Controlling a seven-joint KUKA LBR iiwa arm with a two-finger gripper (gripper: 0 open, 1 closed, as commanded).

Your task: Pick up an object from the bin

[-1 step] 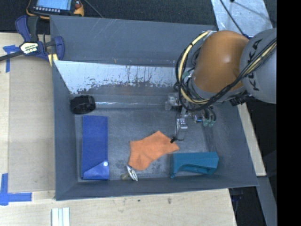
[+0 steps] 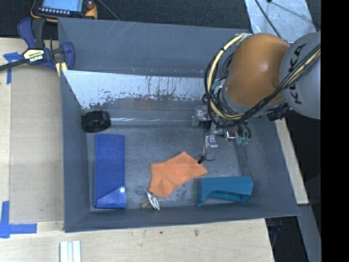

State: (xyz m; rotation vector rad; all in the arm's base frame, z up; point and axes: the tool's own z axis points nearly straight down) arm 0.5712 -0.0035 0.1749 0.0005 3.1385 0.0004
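Near the middle of the bin (image 2: 73, 162), just left of the teal block (image 2: 226, 189), lies the orange cloth (image 2: 173, 177), your jaws at its far right corner, wide or narrow you cannot tell; lower squarely onto a raised fold before you close

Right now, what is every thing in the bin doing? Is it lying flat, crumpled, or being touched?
orange cloth, crumpled, lying in the middle of the bin floor
long blue box, lying flat along the left side
black round thing, resting alone in the back left corner
teal block, lying front right, just beside the cloth
small silvery thing, lying at the cloth's front edge
hand, down at the cloth's upper right edge
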